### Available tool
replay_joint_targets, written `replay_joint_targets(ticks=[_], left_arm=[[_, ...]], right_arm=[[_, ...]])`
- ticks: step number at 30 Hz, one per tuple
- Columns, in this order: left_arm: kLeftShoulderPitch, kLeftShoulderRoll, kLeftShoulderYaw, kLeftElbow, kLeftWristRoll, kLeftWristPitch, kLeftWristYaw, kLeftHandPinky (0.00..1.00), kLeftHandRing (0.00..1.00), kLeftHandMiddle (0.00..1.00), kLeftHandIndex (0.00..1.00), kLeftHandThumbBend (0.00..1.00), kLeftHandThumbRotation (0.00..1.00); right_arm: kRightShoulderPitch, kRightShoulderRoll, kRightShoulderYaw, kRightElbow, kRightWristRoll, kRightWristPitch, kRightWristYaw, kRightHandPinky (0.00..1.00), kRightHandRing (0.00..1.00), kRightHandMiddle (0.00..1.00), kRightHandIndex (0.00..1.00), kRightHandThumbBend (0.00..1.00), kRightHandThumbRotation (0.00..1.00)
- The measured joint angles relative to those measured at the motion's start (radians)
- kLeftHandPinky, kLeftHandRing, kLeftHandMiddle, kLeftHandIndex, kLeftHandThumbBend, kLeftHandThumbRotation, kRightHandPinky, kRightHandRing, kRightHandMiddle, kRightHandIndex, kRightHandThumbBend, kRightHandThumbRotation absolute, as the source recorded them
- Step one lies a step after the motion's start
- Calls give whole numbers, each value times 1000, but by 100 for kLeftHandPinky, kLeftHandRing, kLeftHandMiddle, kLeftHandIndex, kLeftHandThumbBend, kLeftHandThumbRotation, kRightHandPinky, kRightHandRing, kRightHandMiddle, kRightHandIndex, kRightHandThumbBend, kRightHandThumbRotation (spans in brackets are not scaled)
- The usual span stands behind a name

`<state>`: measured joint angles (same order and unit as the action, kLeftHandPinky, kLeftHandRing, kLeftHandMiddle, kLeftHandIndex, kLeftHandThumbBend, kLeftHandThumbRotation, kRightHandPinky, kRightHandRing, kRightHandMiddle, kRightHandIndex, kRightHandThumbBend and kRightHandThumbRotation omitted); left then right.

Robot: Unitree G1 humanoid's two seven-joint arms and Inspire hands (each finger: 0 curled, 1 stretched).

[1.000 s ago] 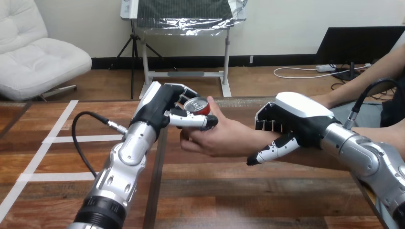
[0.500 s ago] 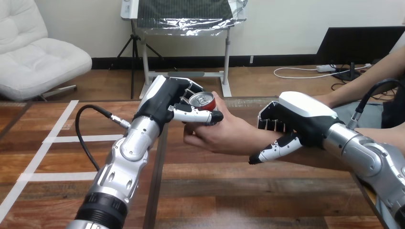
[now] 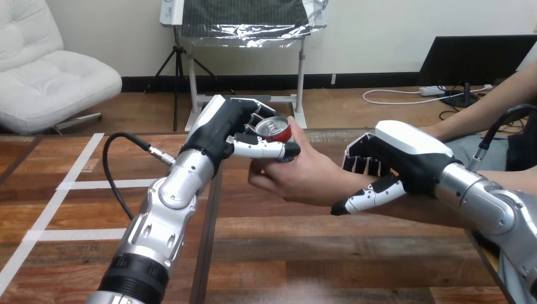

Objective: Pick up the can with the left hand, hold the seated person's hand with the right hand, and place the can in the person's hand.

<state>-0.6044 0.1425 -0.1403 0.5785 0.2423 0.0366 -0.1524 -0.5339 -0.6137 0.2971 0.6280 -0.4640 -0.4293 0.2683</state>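
A red can point(image 3: 276, 129) with a silver top sits upright above the table's middle, in the grasp of my left hand point(image 3: 235, 130), whose fingers and thumb curl round it. The person's hand point(image 3: 303, 171) reaches in from the right with its palm under and around the can, the thumb against the can's right side. My right hand point(image 3: 396, 158) is curled round the person's wrist, fingers over the far side and thumb point(image 3: 367, 197) under the near side. Both the person's hand and my left hand touch the can.
The wooden table point(image 3: 278, 247) stretches toward me with a dark seam running down its middle. White tape lines point(image 3: 76, 183) mark its left part. A black cable point(image 3: 123, 142) loops off my left forearm. The person's forearm point(image 3: 437, 212) lies along the right edge.
My left hand has carried the can a little right and up, and the person's hand has moved along with it. My right hand stayed on the wrist, shifting slightly right.
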Motion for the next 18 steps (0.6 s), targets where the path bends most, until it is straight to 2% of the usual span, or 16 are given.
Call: replay_joint_targets(ticks=[6, 7, 9, 14, 15, 18], left_arm=[[9, -8, -1, -16, -11, 0, -10, 77, 82, 82, 81, 68, 65], [10, -9, -2, -19, -13, 0, -10, 79, 84, 83, 82, 71, 71], [13, -17, -2, -23, -17, 0, -10, 82, 86, 85, 84, 74, 76], [16, -32, -8, -26, -18, -3, -14, 87, 90, 90, 88, 82, 87], [16, -34, -11, -26, -18, -4, -15, 88, 92, 91, 90, 86, 91], [16, -35, -22, -26, -8, -13, -15, 89, 94, 93, 93, 91, 95]], right_arm=[[12, -11, -5, -17, 15, -4, 26, 53, 69, 72, 77, 99, 76], [14, -13, -5, -19, 17, -6, 29, 54, 71, 74, 80, 100, 79], [16, -15, -6, -23, 22, -9, 34, 56, 73, 76, 82, 100, 81], [22, -16, -6, -36, 34, -17, 49, 59, 77, 81, 87, 100, 87], [23, -16, -6, -38, 35, -19, 50, 60, 78, 82, 89, 100, 88], [26, -16, -7, -42, 38, -24, 52, 60, 79, 84, 91, 100, 90]])
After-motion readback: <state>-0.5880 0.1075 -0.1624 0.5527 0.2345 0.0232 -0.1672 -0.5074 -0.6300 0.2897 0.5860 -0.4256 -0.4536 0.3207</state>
